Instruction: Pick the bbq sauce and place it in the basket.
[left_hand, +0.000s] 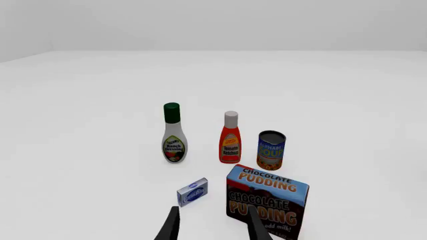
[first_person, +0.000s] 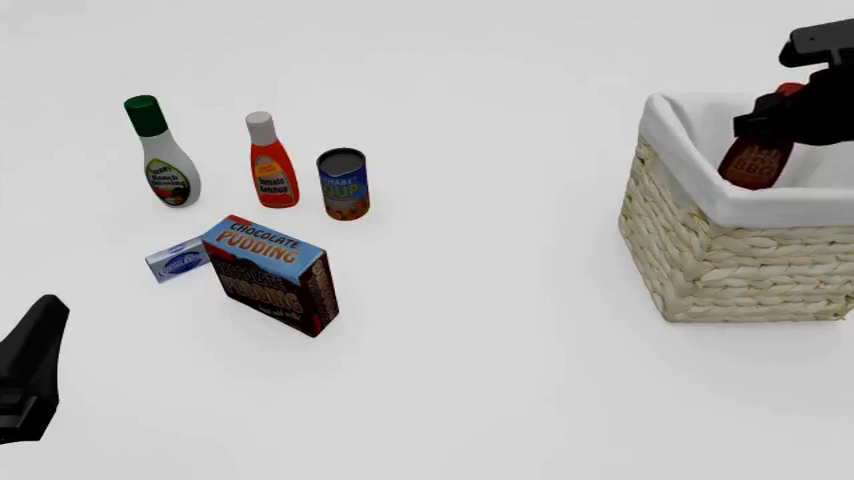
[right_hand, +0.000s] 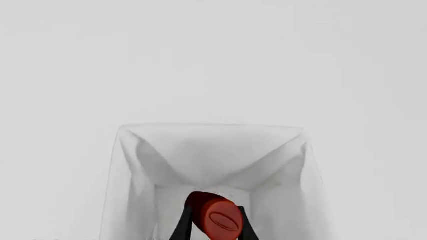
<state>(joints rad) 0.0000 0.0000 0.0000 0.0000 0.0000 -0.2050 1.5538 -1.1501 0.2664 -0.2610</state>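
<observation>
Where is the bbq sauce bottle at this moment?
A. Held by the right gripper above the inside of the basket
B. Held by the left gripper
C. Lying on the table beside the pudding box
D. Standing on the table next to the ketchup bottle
A: the right gripper is closed on the bbq sauce bottle, which hangs within the white-lined opening of the basket.

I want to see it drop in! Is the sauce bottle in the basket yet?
Nearly. Picking up looks done: the right gripper is shut on the bbq sauce, holding it inside the rim of the basket. Right now it hangs tilted over the white lining. Left to do: let go and pull away. The left gripper waits open near the pudding box.
</observation>
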